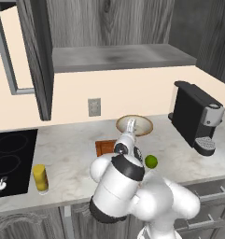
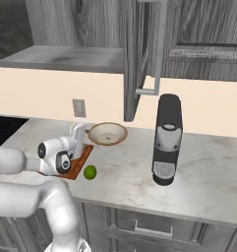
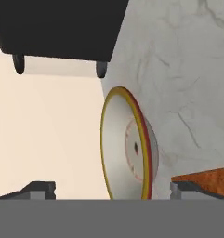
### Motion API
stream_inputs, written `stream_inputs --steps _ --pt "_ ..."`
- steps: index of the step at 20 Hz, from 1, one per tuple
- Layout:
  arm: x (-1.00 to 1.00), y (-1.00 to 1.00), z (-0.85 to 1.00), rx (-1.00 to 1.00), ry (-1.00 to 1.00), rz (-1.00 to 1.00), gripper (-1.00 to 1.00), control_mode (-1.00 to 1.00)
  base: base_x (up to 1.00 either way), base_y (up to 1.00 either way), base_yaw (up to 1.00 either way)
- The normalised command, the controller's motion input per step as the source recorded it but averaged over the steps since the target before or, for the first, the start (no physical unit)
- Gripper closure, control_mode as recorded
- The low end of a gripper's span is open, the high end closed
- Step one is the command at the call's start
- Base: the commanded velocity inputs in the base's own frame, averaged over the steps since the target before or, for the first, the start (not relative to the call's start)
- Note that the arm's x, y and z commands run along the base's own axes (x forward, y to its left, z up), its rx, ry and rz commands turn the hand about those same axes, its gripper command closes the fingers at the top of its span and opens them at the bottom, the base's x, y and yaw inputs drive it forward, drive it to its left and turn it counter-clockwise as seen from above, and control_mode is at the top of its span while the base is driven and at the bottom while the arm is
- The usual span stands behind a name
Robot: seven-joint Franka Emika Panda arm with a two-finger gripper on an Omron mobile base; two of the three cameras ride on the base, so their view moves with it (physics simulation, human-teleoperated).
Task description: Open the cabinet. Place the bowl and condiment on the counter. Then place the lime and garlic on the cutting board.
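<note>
Bowl cream, brown rim, on counter beside cutting board; fingers spread, empty.

Worktop: pale marbled stone, smooth, faintly veined. Cabinet: dark grey wood grain, matt. Cutting board: reddish-brown wood, rough-textured. Bowl: cream, smooth, ceramic-looking, darker rim. Lime: glossy green skin. Condiment: yellow, smooth, plastic-looking. Coffee machine: black casing, silvery metallic front. Cooktop: black glass.

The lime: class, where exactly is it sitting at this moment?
The lime sits on the counter just right of the cutting board, in front of the bowl and left of the coffee machine.
</note>
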Motion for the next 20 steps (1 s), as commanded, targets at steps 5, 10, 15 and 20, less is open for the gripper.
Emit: stream_inputs --steps 5,10,15,20 --pt "-0.49 0.94 0.65 0.09 0.00 -0.21 -1.00 -1.00 0.00 0.00 0.00" --pt "-0.34 1.00 0.83 0.06 0.00 -0.25 -1.00 -1.00 0.00 0.00 0.00" --pt "-0.35 0.99 0.79 0.04 0.00 -0.25 -1.00 -1.00 0.00 0.00 0.00" --pt "-0.53 0.77 0.61 0.08 0.00 -0.26 -1.00 -1.00 0.00 0.00 0.00"
